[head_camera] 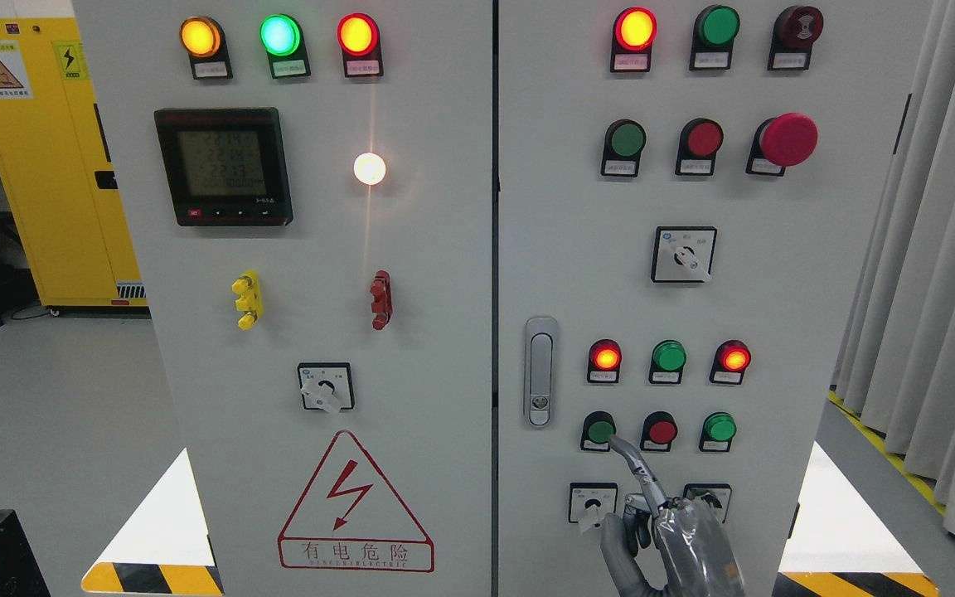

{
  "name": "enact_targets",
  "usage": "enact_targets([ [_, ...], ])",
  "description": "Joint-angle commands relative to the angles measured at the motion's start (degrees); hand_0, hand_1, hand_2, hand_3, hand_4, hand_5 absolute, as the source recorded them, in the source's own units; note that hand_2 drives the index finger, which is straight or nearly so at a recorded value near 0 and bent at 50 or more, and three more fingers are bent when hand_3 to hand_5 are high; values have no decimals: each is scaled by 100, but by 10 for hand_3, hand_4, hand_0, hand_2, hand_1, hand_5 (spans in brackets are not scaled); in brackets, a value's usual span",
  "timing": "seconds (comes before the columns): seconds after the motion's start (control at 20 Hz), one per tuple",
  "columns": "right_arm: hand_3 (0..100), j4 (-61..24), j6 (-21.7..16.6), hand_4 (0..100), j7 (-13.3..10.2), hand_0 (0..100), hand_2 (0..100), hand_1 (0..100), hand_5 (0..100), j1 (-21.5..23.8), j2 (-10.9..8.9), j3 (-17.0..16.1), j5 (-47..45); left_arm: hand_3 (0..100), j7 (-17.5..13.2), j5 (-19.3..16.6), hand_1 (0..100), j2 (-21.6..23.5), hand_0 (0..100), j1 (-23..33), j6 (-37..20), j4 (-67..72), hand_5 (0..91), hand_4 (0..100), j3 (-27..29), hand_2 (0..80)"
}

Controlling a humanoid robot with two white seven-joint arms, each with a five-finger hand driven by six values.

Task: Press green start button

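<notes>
On the grey cabinet's right door, a row of three push buttons sits low down: a green button [600, 431] at the left, a red one [661, 431] in the middle, and another green one [719, 428] at the right. My right hand [664, 531] rises from the bottom edge under this row. Its index finger [631, 464] is stretched up and to the left, with the tip at the lower right rim of the left green button. The other fingers are curled in and hold nothing. The left arm does not show.
Rotary switches [592, 502] flank the hand just below the buttons. A door latch [540, 371] stands left of the row. Indicator lamps [668, 358] glow above. A red mushroom stop button [786, 139] is higher up. Curtains [933, 249] hang at the right, with a yellow cabinet [46, 166] at the far left.
</notes>
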Motion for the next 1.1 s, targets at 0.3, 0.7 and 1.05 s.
enact_targets([
  [0.3, 28, -460, -2, 76, 75, 941, 0, 796, 58, 700, 185, 464, -2253, 0, -2, 3, 556, -2, 120, 3, 5, 0, 0, 0, -8, 0],
  [0.7, 0, -495, -54, 0, 101, 928, 0, 776, 0, 700, 176, 464, -2254, 0, 7, 3, 556, -2, 120, 3, 5, 0, 0, 0, 1, 0],
  [1.05, 0, -539, -54, 0, 101, 879, 0, 775, 0, 752, 176, 455, -2245, 0, -2, 3, 556, -2, 120, 3, 5, 0, 0, 0, 1, 0],
])
